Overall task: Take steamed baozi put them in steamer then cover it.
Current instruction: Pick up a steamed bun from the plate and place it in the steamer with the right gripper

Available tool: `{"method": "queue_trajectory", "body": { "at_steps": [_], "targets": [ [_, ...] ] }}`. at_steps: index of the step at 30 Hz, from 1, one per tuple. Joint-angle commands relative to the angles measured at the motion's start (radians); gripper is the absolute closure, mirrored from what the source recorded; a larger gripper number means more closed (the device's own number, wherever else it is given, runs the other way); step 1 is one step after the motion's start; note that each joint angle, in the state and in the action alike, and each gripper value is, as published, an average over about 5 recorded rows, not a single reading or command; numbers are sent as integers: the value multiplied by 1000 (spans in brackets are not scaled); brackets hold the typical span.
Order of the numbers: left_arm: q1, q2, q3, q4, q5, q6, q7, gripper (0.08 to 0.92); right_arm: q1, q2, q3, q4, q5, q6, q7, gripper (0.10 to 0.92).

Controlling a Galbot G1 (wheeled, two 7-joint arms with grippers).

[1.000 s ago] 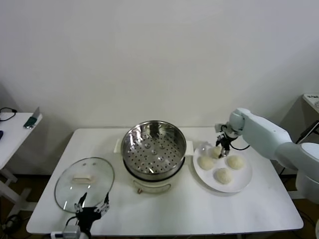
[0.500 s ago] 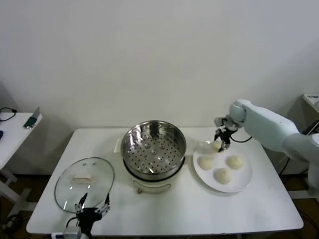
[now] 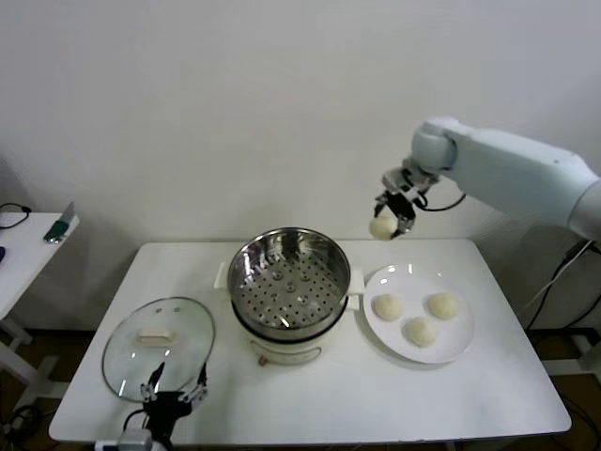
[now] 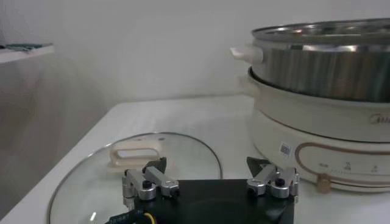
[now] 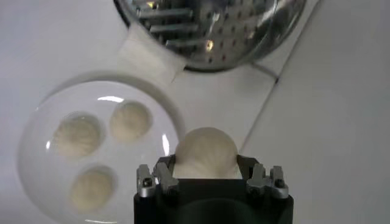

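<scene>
My right gripper (image 3: 386,223) hangs high above the table, between the plate and the steamer, shut on one pale baozi (image 3: 380,228). In the right wrist view that baozi (image 5: 205,151) sits between the fingers. Three more baozi (image 3: 388,306) (image 3: 443,304) (image 3: 421,331) lie on the white plate (image 3: 455,346). The steel steamer (image 3: 289,282) stands mid-table with its perforated tray bare. The glass cover (image 3: 160,346) lies flat at the front left. My left gripper (image 3: 174,390) rests open at the cover's near edge, with nothing between its fingers (image 4: 145,182).
A low side table at the far left carries a small dark device (image 3: 58,228). The white wall rises close behind the table. The steamer's white base (image 4: 304,140) stands just beyond the left gripper.
The right gripper lifted one baozi off the plate and carried it up and left toward the steamer. Three baozi stay on the plate. The left arm has not moved.
</scene>
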Motion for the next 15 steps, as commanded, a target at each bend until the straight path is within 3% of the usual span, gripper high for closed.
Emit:
{"method": "queue_trajectory", "body": {
  "at_steps": [1,6,15],
  "targets": [
    [4,-2,-4,-16,1,1,0,177,170,146,-46,266,-24,102,23,338],
    [3,-10,-10,-16,1,1,0,177,70,210,-47,296,-158,131,68,338],
    [4,-19,-10,-11,4,-6,1,177,-165,235,-28,163,-457,153,153,338]
  ]
}}
